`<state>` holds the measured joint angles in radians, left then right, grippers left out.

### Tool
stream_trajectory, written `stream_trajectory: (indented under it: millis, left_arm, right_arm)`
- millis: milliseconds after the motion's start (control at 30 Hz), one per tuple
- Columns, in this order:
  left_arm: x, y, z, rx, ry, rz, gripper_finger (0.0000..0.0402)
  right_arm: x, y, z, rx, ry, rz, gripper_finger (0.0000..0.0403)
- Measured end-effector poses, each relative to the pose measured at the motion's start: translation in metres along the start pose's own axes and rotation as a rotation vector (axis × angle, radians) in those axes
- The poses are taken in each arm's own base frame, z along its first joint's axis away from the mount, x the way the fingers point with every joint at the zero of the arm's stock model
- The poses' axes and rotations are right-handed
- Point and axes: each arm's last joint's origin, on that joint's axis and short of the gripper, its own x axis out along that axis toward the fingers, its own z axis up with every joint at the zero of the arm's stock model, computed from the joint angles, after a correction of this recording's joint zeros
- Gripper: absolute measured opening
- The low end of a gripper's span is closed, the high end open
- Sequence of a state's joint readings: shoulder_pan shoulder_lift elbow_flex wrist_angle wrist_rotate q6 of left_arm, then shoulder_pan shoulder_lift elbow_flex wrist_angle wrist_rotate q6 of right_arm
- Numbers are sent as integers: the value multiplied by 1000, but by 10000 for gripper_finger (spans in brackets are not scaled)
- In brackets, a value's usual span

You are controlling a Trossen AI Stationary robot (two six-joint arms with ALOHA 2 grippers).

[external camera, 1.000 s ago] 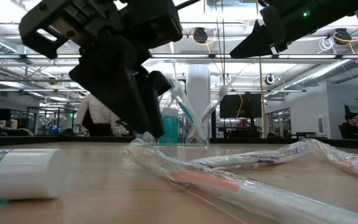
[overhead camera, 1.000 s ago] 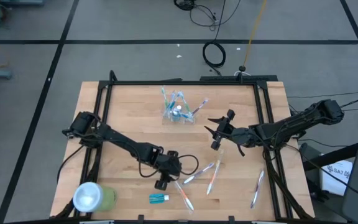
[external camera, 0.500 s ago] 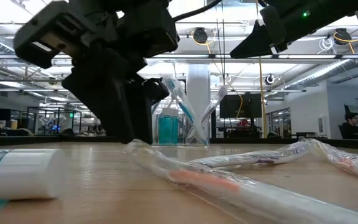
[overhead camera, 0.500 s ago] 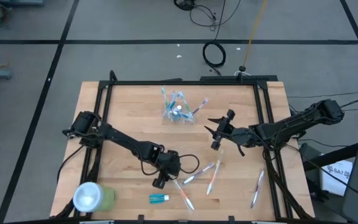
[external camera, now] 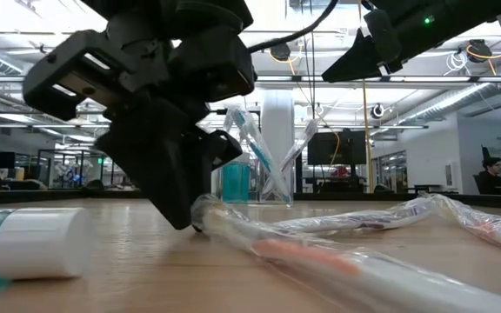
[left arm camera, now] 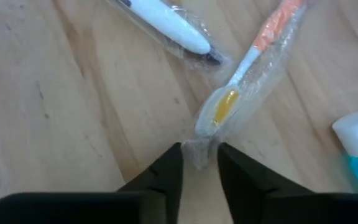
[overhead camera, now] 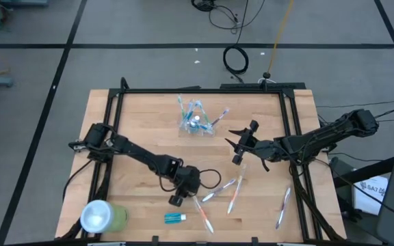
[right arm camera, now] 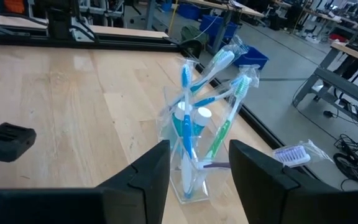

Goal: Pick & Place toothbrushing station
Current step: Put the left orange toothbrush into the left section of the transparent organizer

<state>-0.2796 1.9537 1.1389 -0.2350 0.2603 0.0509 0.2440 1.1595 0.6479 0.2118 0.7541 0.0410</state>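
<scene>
The clear plastic cup [overhead camera: 195, 124] stands upright at the table's far middle and holds several toothbrushes and small tubes; it also shows in the right wrist view [right arm camera: 189, 177]. A wrapped orange toothbrush [overhead camera: 201, 212] lies near the front edge. My left gripper [overhead camera: 176, 199] is down on the table at the end of its wrapper [left arm camera: 199, 149], fingers closing on it. My right gripper [overhead camera: 233, 149] hovers open and empty above the table, right of the cup. My left gripper has the flat end of the clear wrapper [left arm camera: 197, 155] between its two still open fingertips [left arm camera: 171, 163], just beyond the brush head [left arm camera: 219, 109]. The fingers slant down from the table's left, in line with the brush. The toothbrush lies on the table [external camera: 320, 261].
A light-green cup [overhead camera: 103, 216] lies at the front left corner, a teal tube with a white cap [overhead camera: 175, 217] beside the orange brush. More wrapped toothbrushes [overhead camera: 219, 190] [overhead camera: 234, 195] [overhead camera: 282, 207] lie front right. A black frame rail [overhead camera: 197, 91] runs along the far edge.
My left gripper has come down and tipped until its fingertips reach the table at the wrapper's end. The orange toothbrush has slid a little along the table, away from the gripper. My right gripper has kept still.
</scene>
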Motion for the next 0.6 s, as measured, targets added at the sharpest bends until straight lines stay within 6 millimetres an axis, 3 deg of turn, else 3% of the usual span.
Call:
stream_trajectory:
  millis: [300, 433, 600]
  left_arm:
    - [-1, 4, -1, -7, 5, 4, 8]
    - [-3, 4, -3, -14, 28, 22, 8]
    - [-27, 0, -1, 4, 50, 124, 3]
  right_arm:
    - [0, 0, 0, 0, 0, 0, 155]
    - [0, 0, 0, 0, 0, 0, 155]
    - [0, 0, 0, 0, 0, 0, 155]
